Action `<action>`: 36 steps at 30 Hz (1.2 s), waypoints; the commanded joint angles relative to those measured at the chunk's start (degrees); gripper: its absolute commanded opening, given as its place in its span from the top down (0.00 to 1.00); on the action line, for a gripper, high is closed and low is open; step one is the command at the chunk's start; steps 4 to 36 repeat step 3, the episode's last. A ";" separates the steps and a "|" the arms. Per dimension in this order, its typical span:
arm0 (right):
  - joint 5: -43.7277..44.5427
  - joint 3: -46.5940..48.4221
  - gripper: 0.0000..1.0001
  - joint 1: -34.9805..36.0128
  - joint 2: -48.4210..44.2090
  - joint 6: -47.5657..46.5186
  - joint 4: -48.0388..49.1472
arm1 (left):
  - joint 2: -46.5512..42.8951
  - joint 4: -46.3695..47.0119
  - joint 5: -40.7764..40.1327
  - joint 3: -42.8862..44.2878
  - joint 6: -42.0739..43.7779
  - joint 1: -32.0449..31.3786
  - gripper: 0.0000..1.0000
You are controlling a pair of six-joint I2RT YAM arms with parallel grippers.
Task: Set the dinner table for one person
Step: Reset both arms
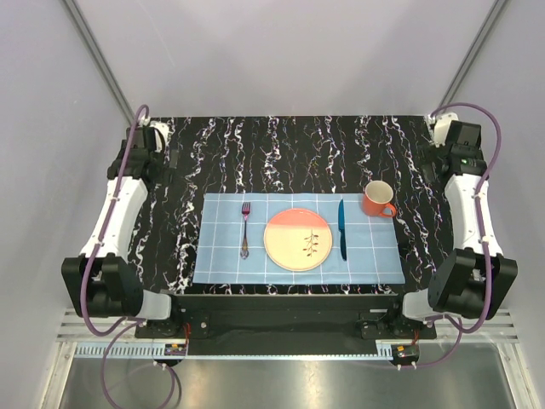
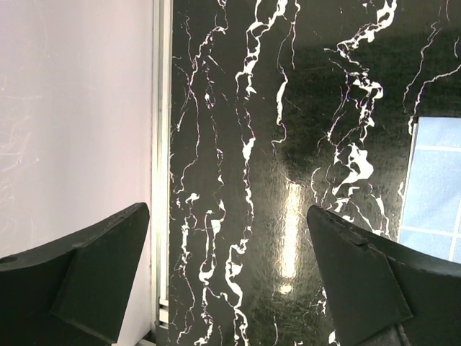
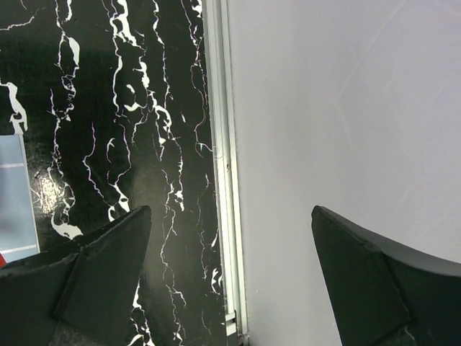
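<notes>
The left gripper [image 2: 227, 209] and right gripper [image 3: 230, 209] both gape empty. A careless inward sweep over the dinner table [image 1: 255, 145] could topple the mug [image 1: 378, 199], which is nearest the right one.

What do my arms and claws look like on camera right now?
Left arm and right arm have white link shells with black joints; a purple cable loops along each. The left claw and right claw have matte black, wedge-shaped fingers.

Top view overhead, whole dinner table [image 1: 255, 145]; wrist views close, down at left, right edges.
</notes>
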 commanded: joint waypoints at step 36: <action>0.53 1.15 0.00 -0.39 -1.65 2.08 3.01 | -1.92 2.73 -0.62 1.25 -1.34 0.41 0.01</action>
